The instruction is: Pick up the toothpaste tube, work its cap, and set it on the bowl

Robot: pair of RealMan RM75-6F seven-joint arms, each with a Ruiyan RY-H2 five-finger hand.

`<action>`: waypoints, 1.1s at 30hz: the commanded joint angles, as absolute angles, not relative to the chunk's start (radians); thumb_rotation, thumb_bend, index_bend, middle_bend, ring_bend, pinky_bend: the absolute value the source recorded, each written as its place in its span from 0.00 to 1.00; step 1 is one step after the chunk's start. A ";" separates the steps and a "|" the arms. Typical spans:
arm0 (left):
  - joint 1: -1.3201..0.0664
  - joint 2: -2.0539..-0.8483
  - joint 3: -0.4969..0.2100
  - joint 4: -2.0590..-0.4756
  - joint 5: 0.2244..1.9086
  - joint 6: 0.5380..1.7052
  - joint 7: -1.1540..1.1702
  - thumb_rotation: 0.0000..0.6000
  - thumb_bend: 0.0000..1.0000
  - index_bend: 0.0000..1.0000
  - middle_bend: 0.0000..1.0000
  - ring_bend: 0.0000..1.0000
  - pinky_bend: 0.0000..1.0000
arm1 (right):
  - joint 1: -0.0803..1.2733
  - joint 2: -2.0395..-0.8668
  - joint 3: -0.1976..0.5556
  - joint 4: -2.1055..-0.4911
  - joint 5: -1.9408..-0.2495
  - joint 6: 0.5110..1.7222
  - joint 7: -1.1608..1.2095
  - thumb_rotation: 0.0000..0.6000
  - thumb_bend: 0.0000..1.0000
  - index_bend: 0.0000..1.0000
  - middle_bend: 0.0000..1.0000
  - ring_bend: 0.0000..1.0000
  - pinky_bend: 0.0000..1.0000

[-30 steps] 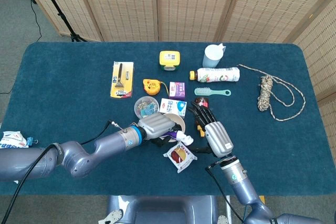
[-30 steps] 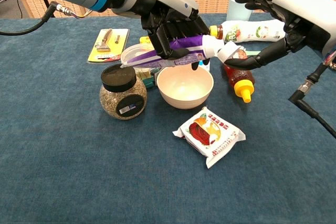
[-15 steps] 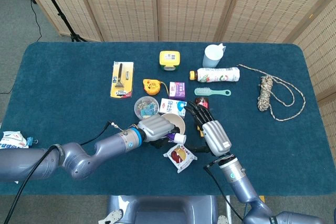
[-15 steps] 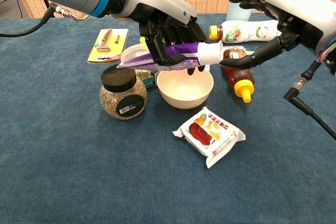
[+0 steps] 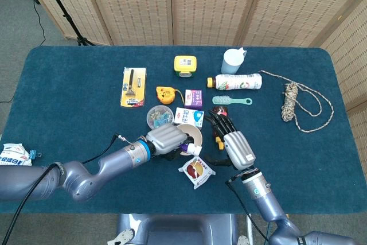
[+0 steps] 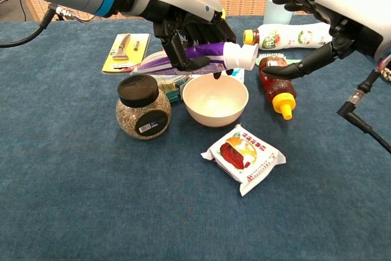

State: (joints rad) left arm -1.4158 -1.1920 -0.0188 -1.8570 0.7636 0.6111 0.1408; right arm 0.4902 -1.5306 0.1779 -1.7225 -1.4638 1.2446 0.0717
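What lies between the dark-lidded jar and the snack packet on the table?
The bowl stands between the jar and the snack packet, a little farther back; the chest view shows it.

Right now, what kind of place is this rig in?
Likely an indoor test setup: a table under blue cloth, woven folding screens behind it, and unrelated items spread out, such as a rope and a hairbrush.

A purple-and-white tube (image 6: 195,58) is showing a white cap (image 6: 245,56), sitting in black fingers (image 6: 183,40) under a silver-grey left hand (image 5: 168,139). The bowl (image 6: 215,100) is looking cream. A jar (image 6: 142,107) is wearing a black lid, and the snack packet (image 6: 244,158) is flashing white, red and yellow. The cloth (image 6: 91,212) is showing deep blue, and the sauce bottle (image 6: 276,86) reddish-brown with a yellow tip.
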 commanded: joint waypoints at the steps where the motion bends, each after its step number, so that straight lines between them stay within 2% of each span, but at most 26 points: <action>1: -1.379 -1.175 -0.003 -1.886 0.783 0.675 0.176 1.00 1.00 0.49 0.36 0.45 0.49 | 0.481 -1.514 0.174 -1.717 -1.456 1.247 0.089 1.00 0.22 0.00 0.00 0.00 0.00; 13: -1.280 -1.143 0.008 -1.926 0.821 0.804 0.237 1.00 1.00 0.49 0.37 0.47 0.50 | 0.454 -1.471 0.177 -1.721 -1.414 1.234 0.254 1.00 0.21 0.00 0.00 0.00 0.00; 16: -1.269 -1.143 0.000 -1.922 0.819 0.806 0.248 1.00 1.00 0.49 0.37 0.47 0.51 | 0.451 -1.462 0.180 -1.729 -1.406 1.226 0.300 1.00 0.16 0.00 0.00 0.00 0.00; 20: -1.258 -1.149 -0.018 -1.918 0.816 0.812 0.259 1.00 1.00 0.49 0.38 0.47 0.52 | 0.448 -1.450 0.189 -1.744 -1.387 1.206 0.391 1.00 0.01 0.00 0.00 0.00 0.00; 24: -1.248 -1.156 -0.033 -1.917 0.822 0.821 0.269 1.00 1.00 0.49 0.38 0.48 0.53 | 0.441 -1.445 0.202 -1.757 -1.371 1.197 0.488 1.00 0.00 0.00 0.00 0.00 0.00; 26: -1.243 -1.159 -0.038 -1.916 0.825 0.828 0.278 1.00 1.00 0.49 0.39 0.48 0.54 | 0.438 -1.443 0.208 -1.764 -1.363 1.192 0.540 0.95 0.00 0.00 0.00 0.00 0.00; 33: -1.230 -1.177 -0.055 -1.912 0.818 0.848 0.314 1.00 1.00 0.49 0.40 0.49 0.56 | 0.427 -1.443 0.243 -1.782 -1.316 1.174 0.694 0.67 0.00 0.00 0.00 0.00 0.00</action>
